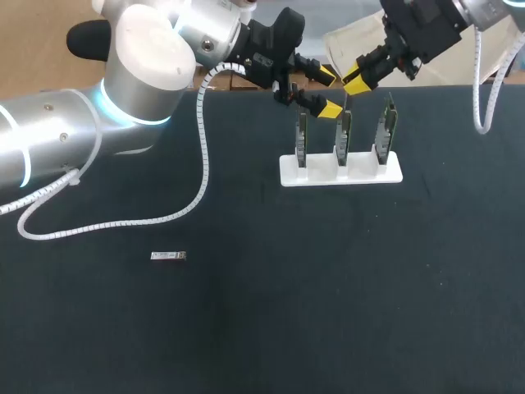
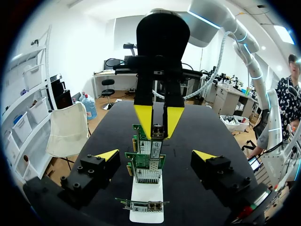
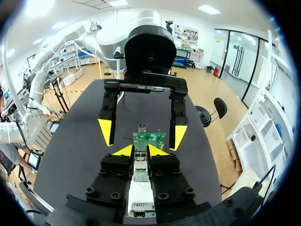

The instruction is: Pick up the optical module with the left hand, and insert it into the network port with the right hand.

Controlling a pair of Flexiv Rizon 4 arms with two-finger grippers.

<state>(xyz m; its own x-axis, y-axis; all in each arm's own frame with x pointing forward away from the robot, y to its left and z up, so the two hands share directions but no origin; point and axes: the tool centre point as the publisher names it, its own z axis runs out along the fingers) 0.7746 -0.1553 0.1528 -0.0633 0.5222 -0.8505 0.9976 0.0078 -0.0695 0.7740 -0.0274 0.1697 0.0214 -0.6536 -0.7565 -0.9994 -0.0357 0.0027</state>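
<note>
Right gripper (image 3: pixel 140 150) pinches optical module (image 2: pixel 157 133) at middle network card (image 1: pixel 344 135), by the tabletop's far edge. Left gripper (image 1: pixel 328 92) alongside, fingers spread. Second module (image 1: pixel 168 257) lies left of centre.

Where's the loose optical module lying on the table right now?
In the head view, the loose optical module lies flat on the left half of the table, alone, nearer the robot than the white card stand.

Black table (image 1: pixel 262 328): white card stand (image 1: pixel 340 174) far side; optical module (image 1: pixel 168 257) lying well apart, front-left.
</note>
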